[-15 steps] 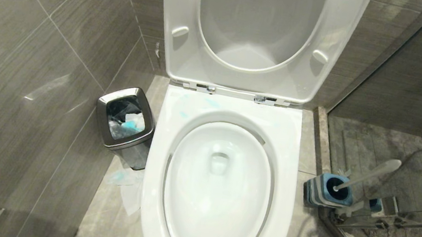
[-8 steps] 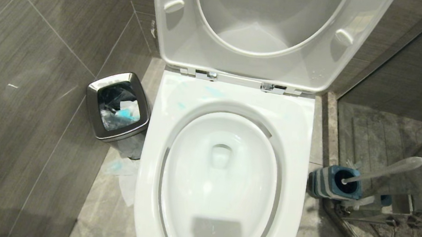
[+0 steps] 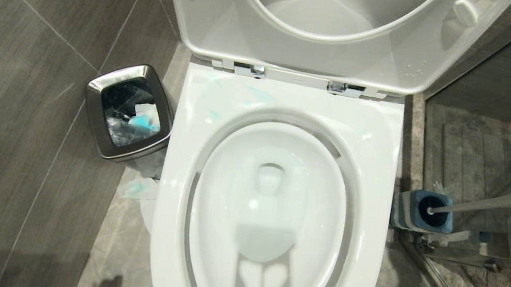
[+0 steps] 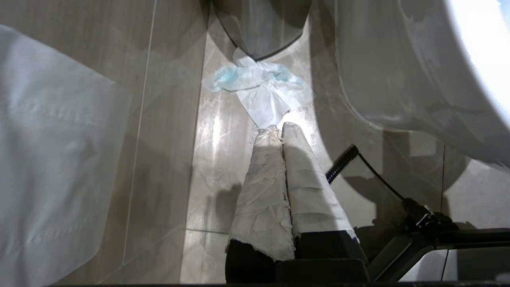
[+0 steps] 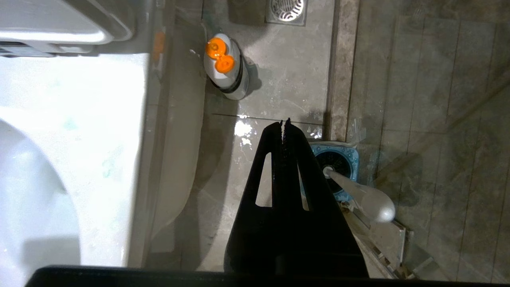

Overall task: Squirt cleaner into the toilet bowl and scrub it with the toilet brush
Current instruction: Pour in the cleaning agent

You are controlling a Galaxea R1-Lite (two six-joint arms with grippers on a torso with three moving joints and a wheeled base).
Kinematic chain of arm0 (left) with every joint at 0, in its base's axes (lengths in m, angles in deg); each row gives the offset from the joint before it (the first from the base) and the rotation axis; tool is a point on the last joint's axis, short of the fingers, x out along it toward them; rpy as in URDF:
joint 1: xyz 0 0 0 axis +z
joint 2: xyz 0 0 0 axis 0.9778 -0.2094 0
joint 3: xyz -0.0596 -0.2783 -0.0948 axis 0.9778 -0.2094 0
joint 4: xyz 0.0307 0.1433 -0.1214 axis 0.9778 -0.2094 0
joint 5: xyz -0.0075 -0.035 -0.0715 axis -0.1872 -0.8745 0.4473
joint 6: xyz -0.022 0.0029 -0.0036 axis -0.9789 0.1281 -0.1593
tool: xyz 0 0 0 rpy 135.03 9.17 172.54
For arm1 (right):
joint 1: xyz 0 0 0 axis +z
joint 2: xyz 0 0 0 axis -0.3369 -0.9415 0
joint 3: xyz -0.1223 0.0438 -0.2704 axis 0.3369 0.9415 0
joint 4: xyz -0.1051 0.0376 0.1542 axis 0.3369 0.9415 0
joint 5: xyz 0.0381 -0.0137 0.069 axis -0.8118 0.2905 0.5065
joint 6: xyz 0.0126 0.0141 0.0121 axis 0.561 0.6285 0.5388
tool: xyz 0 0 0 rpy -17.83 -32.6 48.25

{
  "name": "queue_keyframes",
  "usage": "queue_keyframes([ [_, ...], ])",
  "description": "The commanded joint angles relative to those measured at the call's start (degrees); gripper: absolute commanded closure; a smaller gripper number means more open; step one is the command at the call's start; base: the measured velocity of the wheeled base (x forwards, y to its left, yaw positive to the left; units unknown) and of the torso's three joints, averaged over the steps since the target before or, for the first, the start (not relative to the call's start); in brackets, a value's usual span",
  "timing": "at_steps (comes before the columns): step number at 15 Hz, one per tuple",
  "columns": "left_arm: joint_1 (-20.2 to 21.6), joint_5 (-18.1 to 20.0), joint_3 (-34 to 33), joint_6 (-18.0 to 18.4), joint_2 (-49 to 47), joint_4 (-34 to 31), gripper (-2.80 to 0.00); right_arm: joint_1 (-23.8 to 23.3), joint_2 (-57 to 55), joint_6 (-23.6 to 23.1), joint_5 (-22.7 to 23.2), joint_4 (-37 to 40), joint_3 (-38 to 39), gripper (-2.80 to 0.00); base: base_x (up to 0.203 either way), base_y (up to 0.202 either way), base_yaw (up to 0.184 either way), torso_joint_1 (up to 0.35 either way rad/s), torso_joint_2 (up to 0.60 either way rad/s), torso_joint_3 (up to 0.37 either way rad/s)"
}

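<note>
Fingers (image 4: 279, 191) wrapped in white tape, pressed flat against each other with nothing between them, make up the left gripper (image 4: 281, 128), which hangs low over the floor tiles beside the outer wall of the toilet bowl (image 4: 398, 79). Just past its tips lies a crumpled tissue (image 4: 261, 85) stained pale blue, and a big pale sheet (image 4: 48, 159) fills the left side of that view; the head view catches only a corner of the tissue.

Black and bare, the right gripper (image 5: 285, 122) is likewise clenched on nothing, poised above the floor between the bowl's side and the blue holder (image 5: 336, 165). The toilet brush (image 5: 358, 193) stands in that holder, its white handle leaning away from the bowl, untouched. Only this wrist view shows a grey bottle with an orange cap (image 5: 225, 65) standing on the floor near the bowl's back end, and a floor drain (image 5: 287, 8) beyond it.

From the head view neither gripper appears. It shows the toilet bowl (image 3: 284, 103) with seat and lid raised, faint turquoise smears of cleaner (image 3: 213, 115) on the rim near the hinges, the brush (image 3: 494, 202) in its holder on the robot's right, and a steel waste bin (image 3: 129, 112) on its left.
</note>
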State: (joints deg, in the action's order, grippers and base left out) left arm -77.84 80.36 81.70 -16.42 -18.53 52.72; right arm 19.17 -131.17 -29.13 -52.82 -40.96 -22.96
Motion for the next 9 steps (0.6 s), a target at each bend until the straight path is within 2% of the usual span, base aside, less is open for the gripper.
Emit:
queue_keyframes([
  [1,0.0,0.0,0.0,0.0,-0.1,0.0,0.0,0.0,0.2,0.1,0.0,0.0,0.0,0.0,0.0,0.0,0.0,0.006,0.0,-0.203],
  [4,0.0,0.0,0.0,0.0,-0.1,0.0,0.0,0.0,0.2,0.1,0.0,0.0,0.0,0.0,0.0,0.0,0.0,0.004,0.01,-0.085],
  [9,0.0,0.0,0.0,0.0,-0.1,0.0,0.0,0.0,0.2,0.1,0.0,0.0,0.8,0.0,0.0,0.0,0.0,0.0,0.0,0.0],
])
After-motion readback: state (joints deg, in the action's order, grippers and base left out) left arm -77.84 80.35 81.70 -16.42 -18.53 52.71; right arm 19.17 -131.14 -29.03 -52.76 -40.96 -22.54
